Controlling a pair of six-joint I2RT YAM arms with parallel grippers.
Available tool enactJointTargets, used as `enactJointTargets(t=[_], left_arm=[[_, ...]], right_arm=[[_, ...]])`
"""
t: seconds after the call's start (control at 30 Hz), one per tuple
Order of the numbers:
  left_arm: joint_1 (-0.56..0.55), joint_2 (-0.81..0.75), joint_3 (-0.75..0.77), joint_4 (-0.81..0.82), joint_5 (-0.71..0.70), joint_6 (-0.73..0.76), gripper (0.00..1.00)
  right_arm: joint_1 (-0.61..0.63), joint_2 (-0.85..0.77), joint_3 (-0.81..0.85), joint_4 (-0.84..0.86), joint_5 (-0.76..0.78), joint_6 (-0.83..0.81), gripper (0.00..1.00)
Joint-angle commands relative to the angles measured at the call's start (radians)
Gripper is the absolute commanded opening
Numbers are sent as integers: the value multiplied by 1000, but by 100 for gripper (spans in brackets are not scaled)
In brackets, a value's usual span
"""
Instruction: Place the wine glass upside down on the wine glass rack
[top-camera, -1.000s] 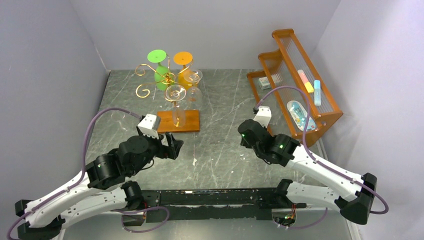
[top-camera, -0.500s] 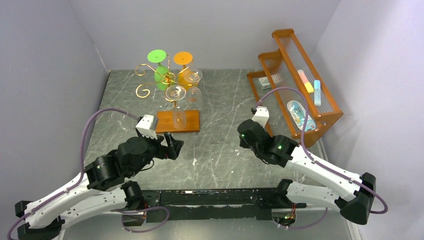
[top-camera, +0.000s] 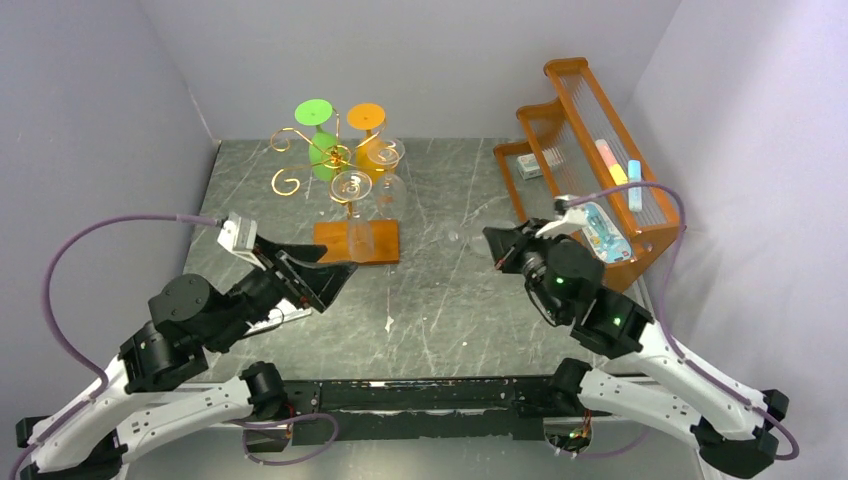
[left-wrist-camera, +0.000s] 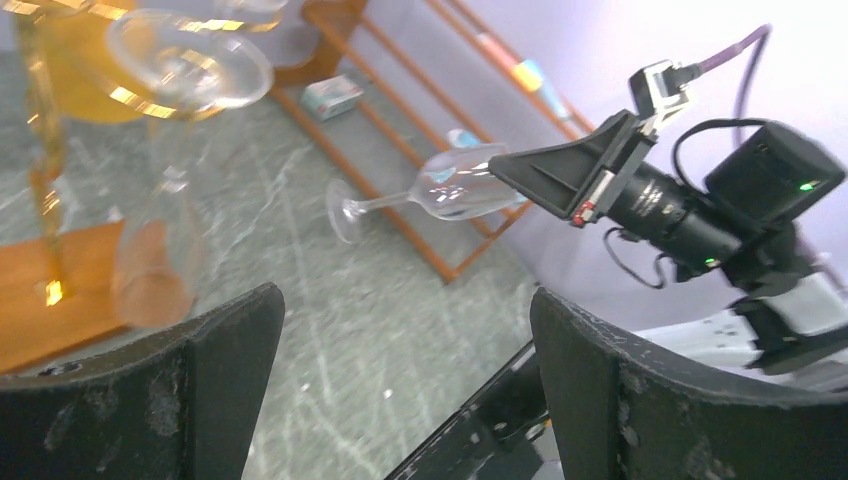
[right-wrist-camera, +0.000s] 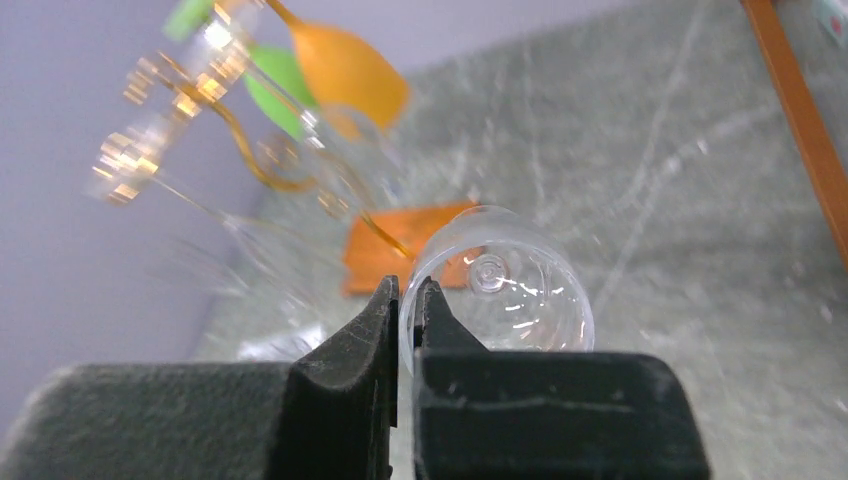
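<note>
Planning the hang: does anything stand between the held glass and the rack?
Nothing on the table lies between the glass and the rack. But hung glasses fill its right side; the free scrolls are on the left, beyond them.

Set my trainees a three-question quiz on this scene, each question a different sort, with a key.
1. True or false: the left gripper is open and empty.
2. The right gripper pinches the wine glass by its: A) stem B) rim C) foot.
3. Which two colours of tinted glasses hang on the wine glass rack?
Key: 1 true; 2 B; 3 green and orange.
</note>
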Motion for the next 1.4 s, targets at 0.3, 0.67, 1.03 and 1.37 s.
enactJointTargets(t=[0.3, 0.67, 1.03, 1.37], left_arm=[[-4, 219, 57, 677, 205, -171, 97], [-5, 452, -27, 1054, 161, -437, 89], [-37, 650, -19, 1322, 186, -498, 88], [-114, 673, -43, 1514, 12, -371, 87]], right_arm=[[-2, -252, -123, 673, -128, -231, 0], [-3, -389, -213, 907, -300, -263, 0], [-3, -367, -253, 1019, -419, -216, 0], [-2, -362, -268, 1060, -438, -197, 0]])
